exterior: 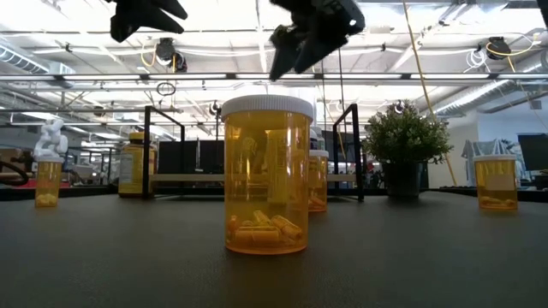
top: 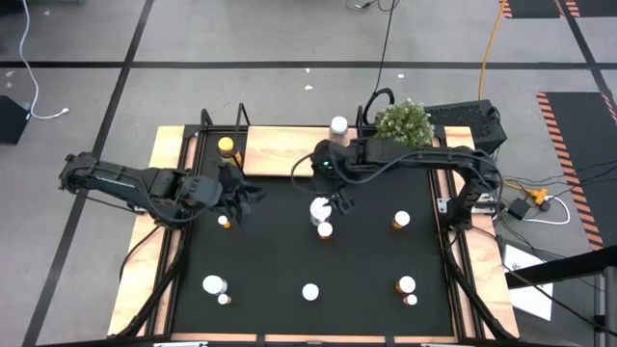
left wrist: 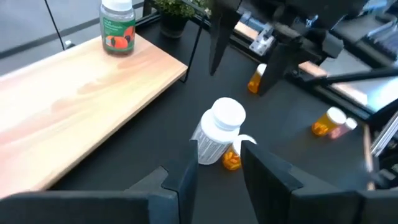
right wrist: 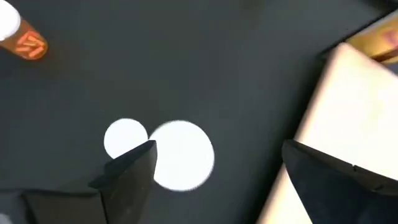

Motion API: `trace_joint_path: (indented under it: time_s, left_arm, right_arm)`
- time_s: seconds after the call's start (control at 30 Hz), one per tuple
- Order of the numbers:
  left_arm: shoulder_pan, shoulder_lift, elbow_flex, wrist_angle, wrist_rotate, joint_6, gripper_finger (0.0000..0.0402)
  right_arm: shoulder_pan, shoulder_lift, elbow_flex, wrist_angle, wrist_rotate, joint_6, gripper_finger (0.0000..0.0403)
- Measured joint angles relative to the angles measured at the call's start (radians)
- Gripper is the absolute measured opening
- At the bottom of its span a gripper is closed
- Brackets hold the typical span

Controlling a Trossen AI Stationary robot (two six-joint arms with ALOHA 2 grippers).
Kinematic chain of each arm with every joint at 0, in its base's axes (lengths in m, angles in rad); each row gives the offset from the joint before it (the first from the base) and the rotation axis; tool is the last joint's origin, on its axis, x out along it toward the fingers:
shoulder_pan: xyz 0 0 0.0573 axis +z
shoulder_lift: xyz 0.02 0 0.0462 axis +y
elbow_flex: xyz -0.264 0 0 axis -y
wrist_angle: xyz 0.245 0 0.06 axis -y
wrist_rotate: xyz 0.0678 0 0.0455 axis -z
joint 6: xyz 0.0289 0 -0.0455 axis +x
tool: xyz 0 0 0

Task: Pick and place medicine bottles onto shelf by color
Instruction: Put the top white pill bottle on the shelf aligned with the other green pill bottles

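White plastic is what you are lining up on: the white bottle [top: 319,208] stands upright mid-mat on the black tabletop [top: 289,260], touching a smaller orange bottle [top: 325,229], and your right gripper [right wrist: 214,165] hangs directly above the pair with its jaws spread wide and holding nothing. Expect it to be light and rigid, so take it across the ribbed body below the cap [left wrist: 227,114], not on the cap itself; its neighbour could tip. The shelf [top: 280,149] lies just beyond, carrying a white bottle with a coloured label [left wrist: 117,26]; a yellow-lidded amber jar [top: 227,146] stands on the tabletop left of the shelf. The near amber bottle [exterior: 266,175] shows a few capsules at its bottom. Your left gripper [top: 239,196] waits with jaws apart by another orange bottle [top: 225,222].
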Motion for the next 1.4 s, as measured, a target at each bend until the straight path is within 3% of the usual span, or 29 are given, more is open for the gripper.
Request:
trace_joint_path:
  time_s: [0.2, 0.53, 0.9, 1.23, 1.4]
  left_arm:
    - [0.005, 0.0, 0.0, -0.002, 0.001, 0.078, 0.0122]
    - [0.005, 0.0, 0.0, -0.018, -0.006, 0.017, 0.0122]
    - [0.023, 0.032, 0.0, -0.026, -0.022, 0.064, 0.0122]
    - [0.053, 0.042, 0.0, -0.035, -0.021, 0.068, 0.0122]
    - [0.076, 0.043, 0.0, -0.036, -0.021, 0.068, 0.0122]
  right_arm:
    - [0.011, 0.039, 0.001, 0.037, -0.058, 0.017, 0.0326]
    - [0.016, 0.069, -0.048, 0.073, -0.083, -0.001, 0.0327]
    - [0.016, 0.071, -0.167, 0.1, 0.003, 0.045, 0.0323]
    - [0.016, 0.059, -0.167, 0.128, 0.002, 0.099, 0.0234]
    - [0.015, 0.048, -0.167, 0.115, 0.006, 0.155, 0.023]
